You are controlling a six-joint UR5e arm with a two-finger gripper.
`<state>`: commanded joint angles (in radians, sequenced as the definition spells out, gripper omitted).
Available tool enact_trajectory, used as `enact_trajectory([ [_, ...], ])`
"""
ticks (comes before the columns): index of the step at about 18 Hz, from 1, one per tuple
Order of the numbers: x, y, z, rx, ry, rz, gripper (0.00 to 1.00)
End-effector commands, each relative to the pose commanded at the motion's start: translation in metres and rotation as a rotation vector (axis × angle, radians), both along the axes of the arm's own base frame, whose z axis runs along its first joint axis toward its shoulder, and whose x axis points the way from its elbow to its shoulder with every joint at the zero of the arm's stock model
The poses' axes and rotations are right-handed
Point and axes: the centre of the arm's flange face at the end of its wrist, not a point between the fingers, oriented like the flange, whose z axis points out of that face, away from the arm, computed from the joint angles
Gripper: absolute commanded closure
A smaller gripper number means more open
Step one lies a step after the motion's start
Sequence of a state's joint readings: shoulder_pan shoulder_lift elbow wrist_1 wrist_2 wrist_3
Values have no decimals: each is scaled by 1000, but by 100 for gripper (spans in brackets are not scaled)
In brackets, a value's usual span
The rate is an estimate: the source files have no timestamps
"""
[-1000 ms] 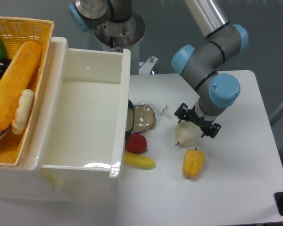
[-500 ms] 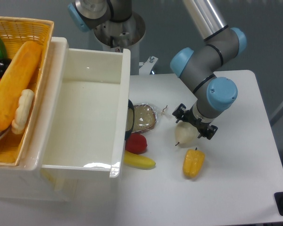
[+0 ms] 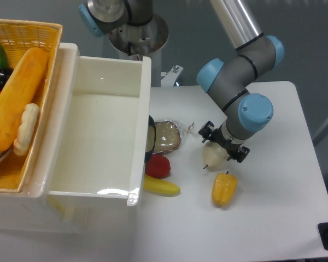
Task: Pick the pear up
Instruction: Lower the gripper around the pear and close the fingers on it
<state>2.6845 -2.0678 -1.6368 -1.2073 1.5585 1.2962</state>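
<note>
1. The pear (image 3: pixel 213 157), pale cream-white and glossy, lies on the white table (image 3: pixel 279 180), near its middle. It sits just above the orange-yellow bell pepper (image 3: pixel 223 189) and to the right of the wrapped slice of bread (image 3: pixel 166 136).
2. The gripper (image 3: pixel 223 146) sits directly over the pear's upper right side, with its dark finger mounts showing on either side of the fruit's top. The jaws are spread and not yet gripping the fruit.
3. The pear appears to rest on the table, its lower end close against the surface; no lift is evident.
4. Progress: the approach is still under way, since the tool is still lowering over the fruit. What is left is to finish lowering, make the grip, and then raise the pear clear of the table.
5. Neighbouring items: a red pepper (image 3: pixel 158 166) and a banana (image 3: pixel 161 186) lie left of the pear, beside the white bin (image 3: pixel 101 125). A wicker basket (image 3: pixel 38 33) of other produce stands at far left. None of these touches the pear.
</note>
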Motion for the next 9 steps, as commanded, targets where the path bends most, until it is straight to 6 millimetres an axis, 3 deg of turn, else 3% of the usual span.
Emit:
enact_trajectory([
  [9,-3,3,-4,-2,-3,0,4],
])
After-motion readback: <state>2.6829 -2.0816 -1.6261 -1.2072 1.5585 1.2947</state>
